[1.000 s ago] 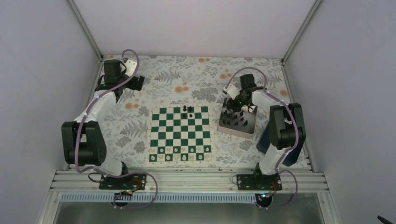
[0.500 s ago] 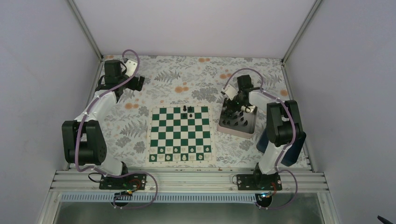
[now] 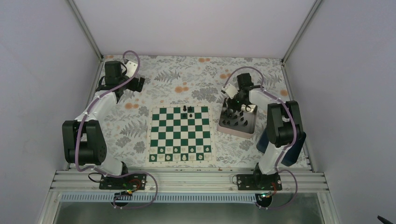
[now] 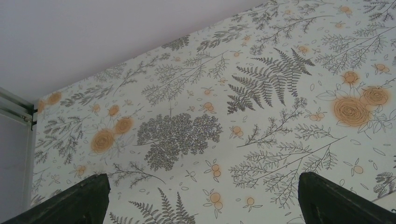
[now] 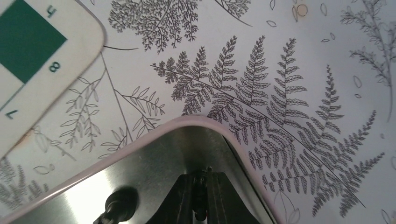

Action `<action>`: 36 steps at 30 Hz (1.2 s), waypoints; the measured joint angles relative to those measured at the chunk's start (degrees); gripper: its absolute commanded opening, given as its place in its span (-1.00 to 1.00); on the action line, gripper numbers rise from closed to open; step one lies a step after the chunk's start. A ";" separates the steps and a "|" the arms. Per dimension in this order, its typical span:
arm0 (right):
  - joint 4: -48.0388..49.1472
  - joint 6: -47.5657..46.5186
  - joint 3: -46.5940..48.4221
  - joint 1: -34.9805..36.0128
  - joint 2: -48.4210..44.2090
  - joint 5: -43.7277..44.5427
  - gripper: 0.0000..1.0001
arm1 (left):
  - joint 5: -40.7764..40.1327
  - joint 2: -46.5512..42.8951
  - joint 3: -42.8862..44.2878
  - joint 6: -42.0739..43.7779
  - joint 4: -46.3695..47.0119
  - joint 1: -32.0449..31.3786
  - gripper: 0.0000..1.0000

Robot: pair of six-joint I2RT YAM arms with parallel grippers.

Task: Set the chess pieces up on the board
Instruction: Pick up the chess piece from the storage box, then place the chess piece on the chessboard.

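Black pieces (image 3: 185,109): only a few on board (image 3: 180,135), most left in tray (image 3: 236,133); R gripper (image 5: 201,179) pinches one, L gripper (image 4: 203,179) wide open

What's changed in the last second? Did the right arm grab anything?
The right gripper closed inside the tray, seemingly pinching a black piece by its top. Its elbow drew slightly leftward in the overhead view. The left gripper stayed wide open, parked at the far left. The board and the pieces on it are unchanged.
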 measured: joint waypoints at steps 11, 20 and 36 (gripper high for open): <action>-9.97 -0.02 10.88 5.11 -5.09 -0.44 -0.92 | 0.09 0.00 0.00 0.42 -0.02 0.00 1.00; -10.03 0.09 17.11 11.58 -0.09 -5.73 -0.92 | 0.11 -0.02 0.00 0.59 -0.02 0.00 1.00; -10.16 -0.02 20.20 16.96 9.05 -9.25 -0.92 | 0.11 -0.39 -0.35 0.59 -0.07 0.00 1.00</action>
